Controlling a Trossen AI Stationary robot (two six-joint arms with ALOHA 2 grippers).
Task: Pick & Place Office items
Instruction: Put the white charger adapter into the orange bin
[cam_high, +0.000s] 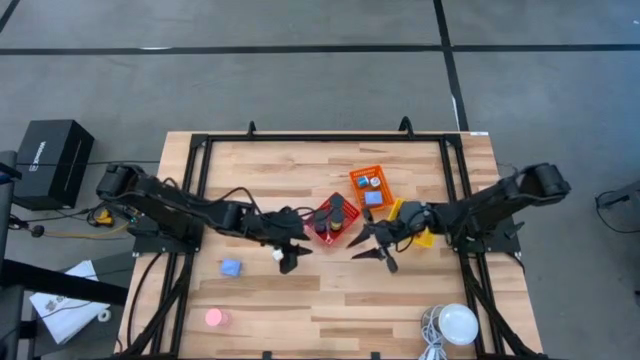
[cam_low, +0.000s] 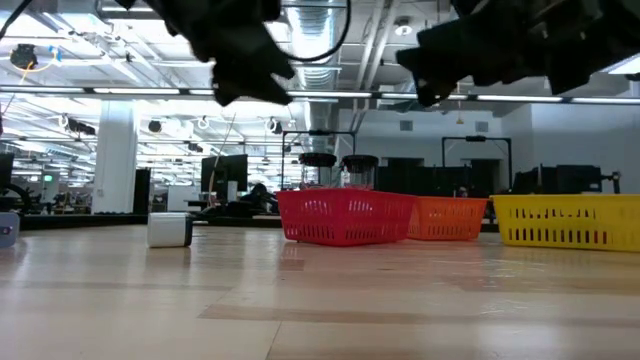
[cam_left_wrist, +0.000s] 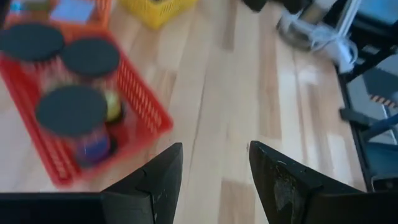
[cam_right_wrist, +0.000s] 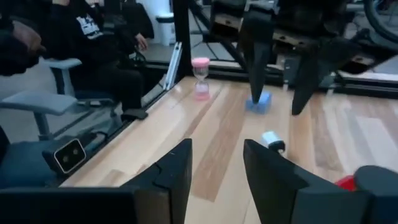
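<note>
In the high view my left gripper (cam_high: 290, 258) hangs open above the table, just left of the red basket (cam_high: 333, 218). My right gripper (cam_high: 372, 250) hangs open just right of that basket. The left wrist view shows the open left fingers (cam_left_wrist: 214, 149) over bare wood beside the red basket (cam_left_wrist: 143, 118), which holds three black-lidded sand timers (cam_left_wrist: 72, 111). A blue block (cam_high: 231, 267), a small white piece (cam_high: 277, 254) and a pink piece (cam_high: 214, 318) rest on the table to the left. The right wrist view shows the right gripper (cam_right_wrist: 217, 146) open, with the blue block (cam_right_wrist: 258, 102) and pink piece (cam_right_wrist: 200, 78) beyond.
An orange basket (cam_high: 370, 187) holding a blue item stands behind the red one. A yellow basket (cam_high: 422, 232) lies partly under my right arm. A white round lamp (cam_high: 458, 322) sits at the near right corner. A person sits on a chair (cam_right_wrist: 74, 93) beyond the table's near edge.
</note>
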